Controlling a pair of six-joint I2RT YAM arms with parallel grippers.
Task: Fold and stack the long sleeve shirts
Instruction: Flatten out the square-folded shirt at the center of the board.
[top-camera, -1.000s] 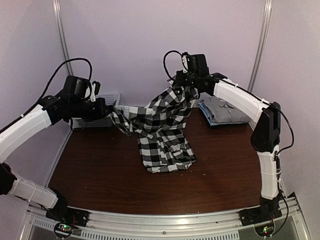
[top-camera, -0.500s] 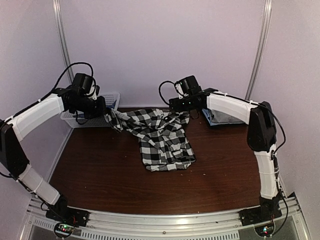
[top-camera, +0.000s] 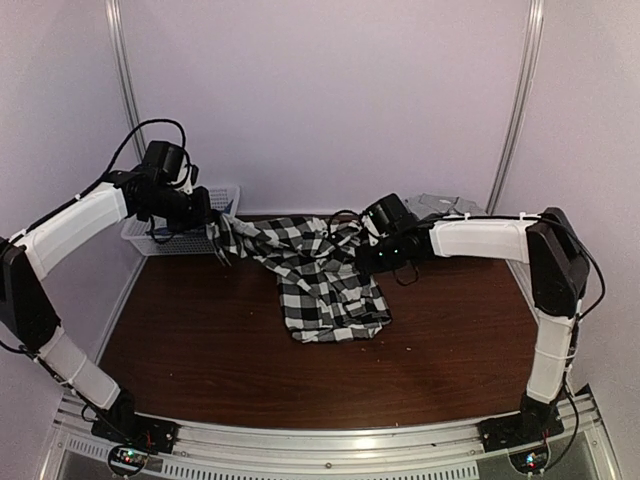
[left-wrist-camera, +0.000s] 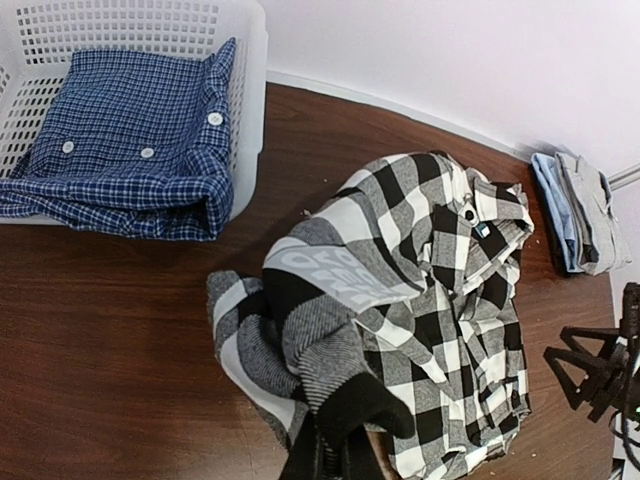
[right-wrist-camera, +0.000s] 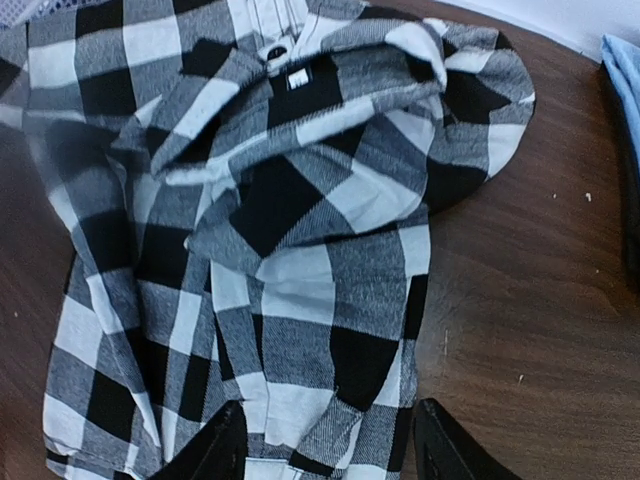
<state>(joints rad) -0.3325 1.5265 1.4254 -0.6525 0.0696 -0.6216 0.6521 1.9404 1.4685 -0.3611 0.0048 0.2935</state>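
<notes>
Cloth of the black-and-white checked shirt lies crumpled on the table, from the centre to the far side, with one end lifted toward the left. The left gripper is clenched on a dark cuff or hem of that shirt and holds that end off the wood. This probably keeps one corner under control while the garment is spread. The right gripper hovers low over the shirt's right portion, jaws parted, with no cloth pinched between them. I judge it is placed to take a fresh hold on a sleeve or hem. Whether its fingertips touch the fabric cannot be told.

Edges: a white basket holding a blue checked shirt sits just beside the left gripper at the far left corner. A folded stack of grey and light blue shirts lies at far right, near the right arm. Open wood lies toward the near edge, so flattening is best directed that way.
</notes>
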